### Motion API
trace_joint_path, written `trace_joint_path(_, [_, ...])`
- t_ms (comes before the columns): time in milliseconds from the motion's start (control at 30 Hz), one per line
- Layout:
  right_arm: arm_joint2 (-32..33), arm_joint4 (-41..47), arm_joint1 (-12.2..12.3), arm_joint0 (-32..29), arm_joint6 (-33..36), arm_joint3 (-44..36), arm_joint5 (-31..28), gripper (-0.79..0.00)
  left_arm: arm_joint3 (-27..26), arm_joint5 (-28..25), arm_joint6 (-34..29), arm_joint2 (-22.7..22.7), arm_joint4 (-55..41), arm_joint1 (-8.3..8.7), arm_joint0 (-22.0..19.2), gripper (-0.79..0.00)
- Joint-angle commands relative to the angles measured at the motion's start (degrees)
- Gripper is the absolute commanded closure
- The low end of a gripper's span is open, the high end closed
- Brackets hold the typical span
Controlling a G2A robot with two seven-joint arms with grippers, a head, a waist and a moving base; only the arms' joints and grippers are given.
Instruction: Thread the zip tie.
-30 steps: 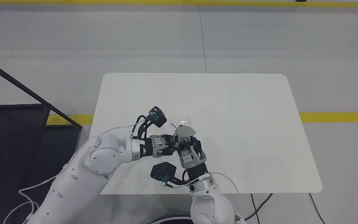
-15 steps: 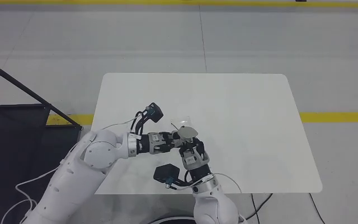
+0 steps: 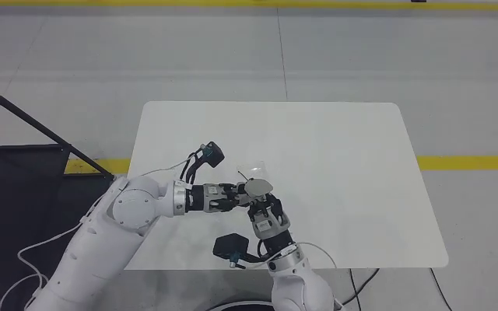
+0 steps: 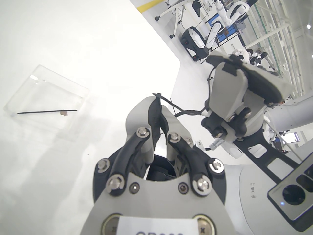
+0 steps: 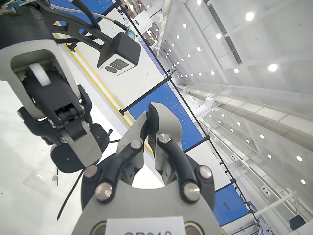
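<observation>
We note the left elbow swung out toward 9 o'clock. Left gripper (image 4: 157, 105) jaws stay clamped on the zip tie (image 4: 158, 96); right gripper (image 5: 152, 114) jaws together. Tail (image 5: 69, 196) hangs free: unthreaded, we judge.

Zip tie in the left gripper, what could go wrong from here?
The left gripper pinches the zip tie just below its head, so it could twist or slip. The right gripper sits very close; the two might bump. The tie's tail hangs loose and may miss the head.
</observation>
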Motion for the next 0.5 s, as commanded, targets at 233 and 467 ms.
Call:
trace_joint_path(233, [0.1, 1.8, 0.2, -0.1, -2.2, -0.5, -1.6, 0.000, 1.0, 1.1, -2.4, 0.0, -1.7, 0.07, -1.1, 0.000])
trace_joint_path(467, [2.6, 5.0, 1.1, -1.3, -6.0, -2.4, -7.5, 0.000, 1.5, 1.5, -2.6, 0.0, -2.1, 0.07, -1.6, 0.000])
